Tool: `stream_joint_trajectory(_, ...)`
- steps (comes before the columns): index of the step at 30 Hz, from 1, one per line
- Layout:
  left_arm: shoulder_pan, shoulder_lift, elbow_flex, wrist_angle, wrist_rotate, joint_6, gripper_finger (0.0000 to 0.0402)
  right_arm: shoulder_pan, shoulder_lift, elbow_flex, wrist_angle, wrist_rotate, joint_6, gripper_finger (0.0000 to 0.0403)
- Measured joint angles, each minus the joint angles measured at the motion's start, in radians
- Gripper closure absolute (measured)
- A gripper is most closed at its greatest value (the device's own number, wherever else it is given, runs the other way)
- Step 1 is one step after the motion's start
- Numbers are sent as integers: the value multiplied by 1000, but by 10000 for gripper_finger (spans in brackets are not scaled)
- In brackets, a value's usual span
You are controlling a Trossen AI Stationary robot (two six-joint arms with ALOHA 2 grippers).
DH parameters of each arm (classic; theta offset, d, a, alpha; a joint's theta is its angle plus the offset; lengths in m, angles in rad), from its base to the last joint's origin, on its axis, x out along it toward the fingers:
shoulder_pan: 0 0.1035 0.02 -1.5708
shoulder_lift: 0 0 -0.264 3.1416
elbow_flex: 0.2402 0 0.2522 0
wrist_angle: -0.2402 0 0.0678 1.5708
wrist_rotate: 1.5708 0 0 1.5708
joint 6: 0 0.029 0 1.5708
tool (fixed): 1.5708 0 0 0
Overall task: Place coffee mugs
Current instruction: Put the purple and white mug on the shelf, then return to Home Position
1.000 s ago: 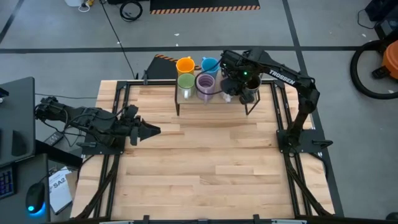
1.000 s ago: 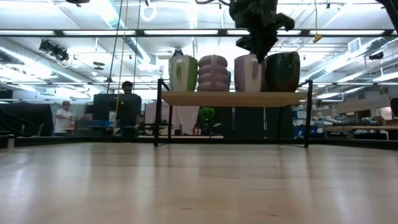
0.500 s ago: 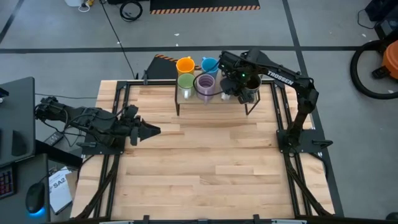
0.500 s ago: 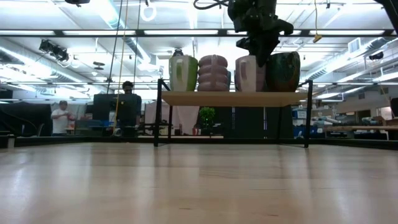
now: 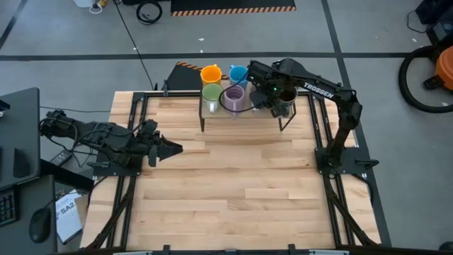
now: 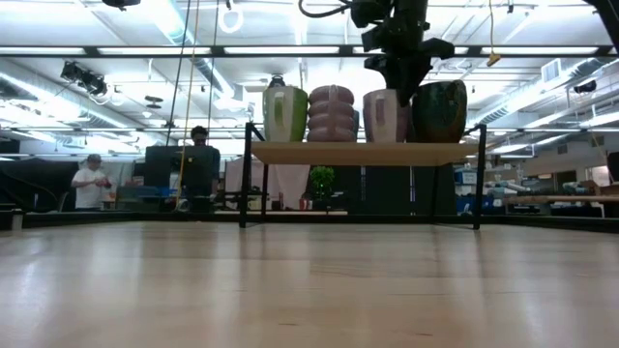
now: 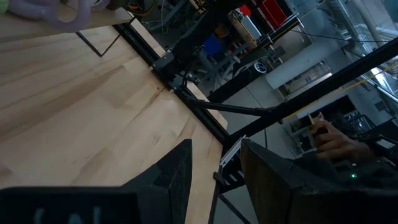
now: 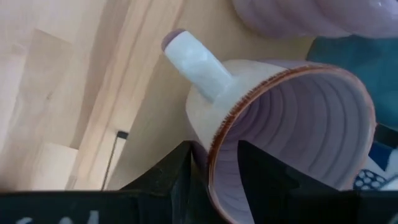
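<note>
A low shelf [image 5: 244,112] stands at the table's far edge. An orange mug [image 5: 210,74], a blue mug [image 5: 238,73], a green mug [image 5: 211,92], a lilac mug [image 5: 234,98] and a dark mug [image 5: 284,108] are on it. My right gripper [image 5: 267,92] hangs over the shelf between the lilac and dark mugs, part open at the rim of another lilac mug [image 6: 383,116] with a cream outside [image 8: 292,118]. My left gripper [image 5: 168,149] waits open at the table's left side, above the wood. My right gripper [image 8: 214,149] has let go of the lilac mug, its fingers still astride the rim [image 8: 219,132], beside the handle [image 8: 194,61]. One finger [image 8: 177,174] is outside the wall and the other is inside. It comes from above, pointing down. The mug is upright, its base level with the shelf board [image 6: 363,153].
The shelf stands on thin black legs [image 6: 243,184] with a gap beneath. Black frame rails [image 5: 322,134] run along the table's sides. The broad wooden top [image 5: 233,184] lies in front of the shelf. People [image 6: 198,164] stand in the room beyond.
My right gripper has let go of the lilac mug and shifted a little. The other mugs have stayed in place.
</note>
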Motion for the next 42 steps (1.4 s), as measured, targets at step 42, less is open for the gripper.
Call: stream_joint_trajectory(42, 0, 0, 0, 1, -155, 216, 259, 181, -176, 63, 90, 24, 809, 266)
